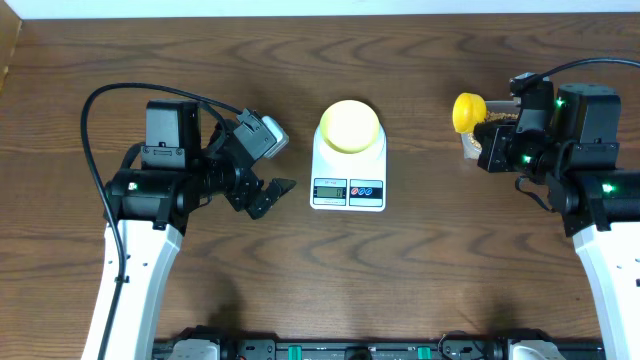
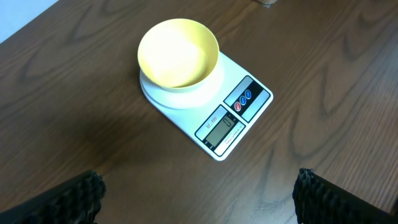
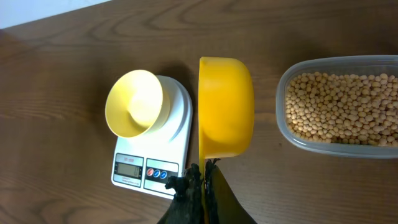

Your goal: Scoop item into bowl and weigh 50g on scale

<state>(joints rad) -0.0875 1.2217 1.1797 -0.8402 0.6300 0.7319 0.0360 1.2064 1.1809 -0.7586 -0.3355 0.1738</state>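
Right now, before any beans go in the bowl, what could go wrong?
The right tool pinches the scoop only by its handle, so it may twist digging into the beans. The bowl only rests on the scale; a bump could shift it, and poured beans might bounce out.

Pale-yellow bowl (image 2: 178, 53), white scale (image 2: 186, 118), bright yellow scoop (image 3: 225, 106), tan beans (image 3: 339, 109), dark brown wood-grain table (image 1: 450, 270)

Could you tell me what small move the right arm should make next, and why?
Probably swing the right hand toward the tub and dip the yellow scoop into the beans. The scoop is gripped by its handle, turned on its side beside the tub, and the bowl on the scale looks empty.
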